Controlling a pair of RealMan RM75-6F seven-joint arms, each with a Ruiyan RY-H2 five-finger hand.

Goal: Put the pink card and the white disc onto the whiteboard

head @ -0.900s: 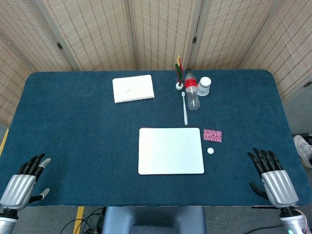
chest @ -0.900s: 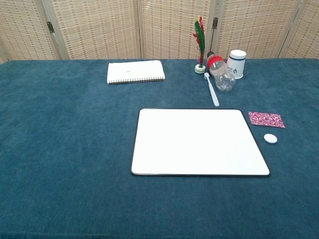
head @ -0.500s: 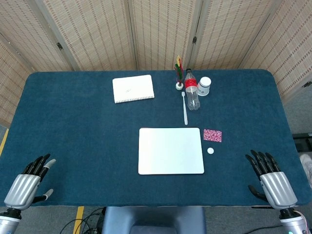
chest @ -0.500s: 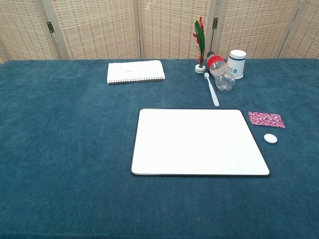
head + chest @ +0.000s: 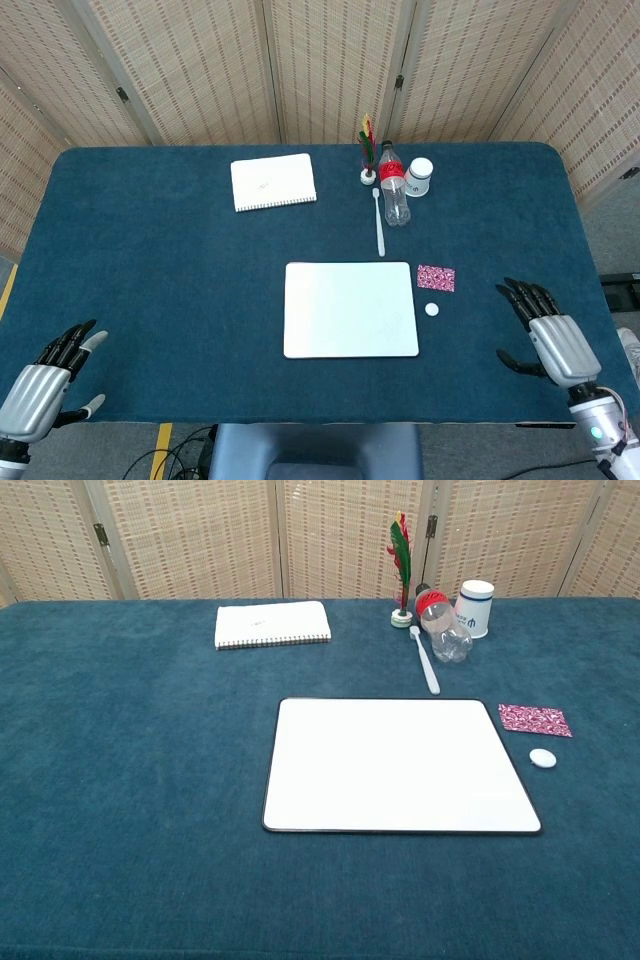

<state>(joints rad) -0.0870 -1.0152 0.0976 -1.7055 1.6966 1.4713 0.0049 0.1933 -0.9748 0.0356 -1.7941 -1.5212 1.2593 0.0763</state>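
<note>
Pink patterned card (image 5: 435, 278) and small white disc (image 5: 431, 309) lie left of the empty, spread-fingered right robot hand (image 5: 552, 336), beside the white rectangular whiteboard (image 5: 350, 309).

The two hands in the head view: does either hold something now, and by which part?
Nothing is held. The left hand and the right hand both have their fingers apart, empty, near the table's front edge.

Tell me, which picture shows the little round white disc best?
The chest view: the small round white disc looks bigger and clearer there, lying on the blue cloth beside the whiteboard, just below the pink patterned card. The head view shows it only as a tiny white dot.
</note>
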